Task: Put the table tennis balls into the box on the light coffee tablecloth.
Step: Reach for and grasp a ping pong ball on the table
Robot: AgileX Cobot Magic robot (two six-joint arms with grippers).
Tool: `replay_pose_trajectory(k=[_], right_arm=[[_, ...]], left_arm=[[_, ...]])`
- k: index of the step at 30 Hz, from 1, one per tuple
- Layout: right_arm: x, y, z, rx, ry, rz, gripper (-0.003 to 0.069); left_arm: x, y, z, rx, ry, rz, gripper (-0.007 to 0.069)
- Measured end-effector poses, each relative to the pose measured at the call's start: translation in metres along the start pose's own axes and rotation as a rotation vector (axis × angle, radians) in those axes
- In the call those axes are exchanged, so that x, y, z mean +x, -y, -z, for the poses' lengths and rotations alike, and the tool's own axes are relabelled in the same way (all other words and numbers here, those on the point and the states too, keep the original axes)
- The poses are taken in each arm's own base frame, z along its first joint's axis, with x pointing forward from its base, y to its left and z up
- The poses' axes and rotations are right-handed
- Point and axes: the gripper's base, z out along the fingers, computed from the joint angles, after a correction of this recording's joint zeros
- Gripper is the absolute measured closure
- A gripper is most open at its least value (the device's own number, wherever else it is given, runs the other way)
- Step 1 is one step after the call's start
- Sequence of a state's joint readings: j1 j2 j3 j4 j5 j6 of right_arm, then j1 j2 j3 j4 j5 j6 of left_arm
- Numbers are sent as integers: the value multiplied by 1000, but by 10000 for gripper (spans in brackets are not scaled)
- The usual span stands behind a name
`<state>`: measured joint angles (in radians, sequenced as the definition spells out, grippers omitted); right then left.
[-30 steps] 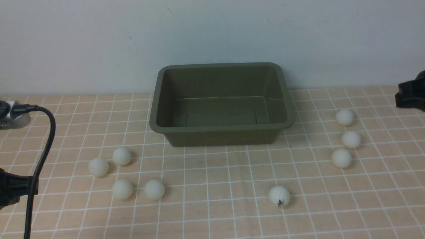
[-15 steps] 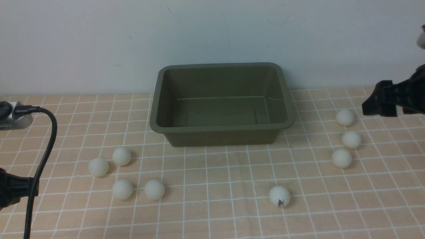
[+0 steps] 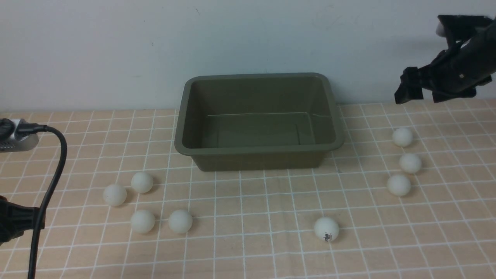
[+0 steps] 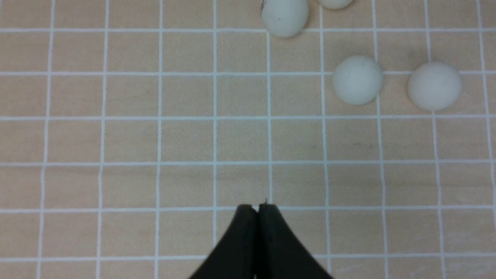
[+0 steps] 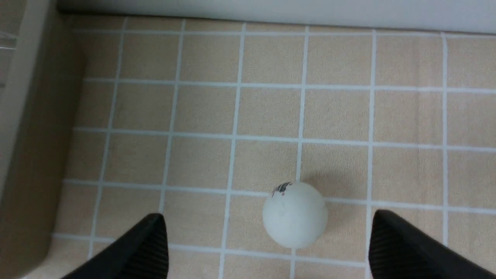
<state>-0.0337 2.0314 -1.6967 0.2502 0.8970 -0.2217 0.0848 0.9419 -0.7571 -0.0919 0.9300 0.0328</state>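
Note:
The olive-green box stands empty at the back middle of the light coffee tablecloth. Several table tennis balls lie on the cloth: a group at the front left, three in a column on the right, and one with a dark mark in front. My right gripper is open and raised above the farthest right ball. That ball lies below and between the jaws in the right wrist view. My left gripper is shut and empty over bare cloth, apart from the left balls.
A black cable runs from a grey plug at the left edge, by my left arm. A pale wall stands right behind the box. The box's side shows in the right wrist view.
My right gripper has come in from the right edge, moving down and to the left. The left arm, box and balls have not moved.

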Motion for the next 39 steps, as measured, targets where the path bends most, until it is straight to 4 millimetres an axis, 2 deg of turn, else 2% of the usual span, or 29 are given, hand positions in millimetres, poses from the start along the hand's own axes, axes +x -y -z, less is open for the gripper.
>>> replay_pose_trajectory(k=[5, 6, 11, 20, 32, 35, 39], right_arm=[[-7, 6, -23, 16, -68, -4, 34], [-6, 8, -33, 16, -101, -3, 39], [-4, 10, -49, 10, -146, -6, 46], [6, 14, -72, 8, -199, -11, 64], [12, 16, -88, 8, -224, -16, 89], [13, 17, -92, 8, -229, -17, 127], [16, 17, -96, 3, -238, -25, 246]], left_arm=[[0, 0, 0, 0, 0, 0, 693], [0, 0, 0, 0, 0, -1, 693], [0, 0, 0, 0, 1, -4, 693], [-2, 0, -7, 0, -31, -1, 693], [-4, 0, -11, 1, -40, 0, 693], [-4, 0, -11, 1, -40, -3, 693], [-4, 0, -11, 1, -40, -2, 693]])
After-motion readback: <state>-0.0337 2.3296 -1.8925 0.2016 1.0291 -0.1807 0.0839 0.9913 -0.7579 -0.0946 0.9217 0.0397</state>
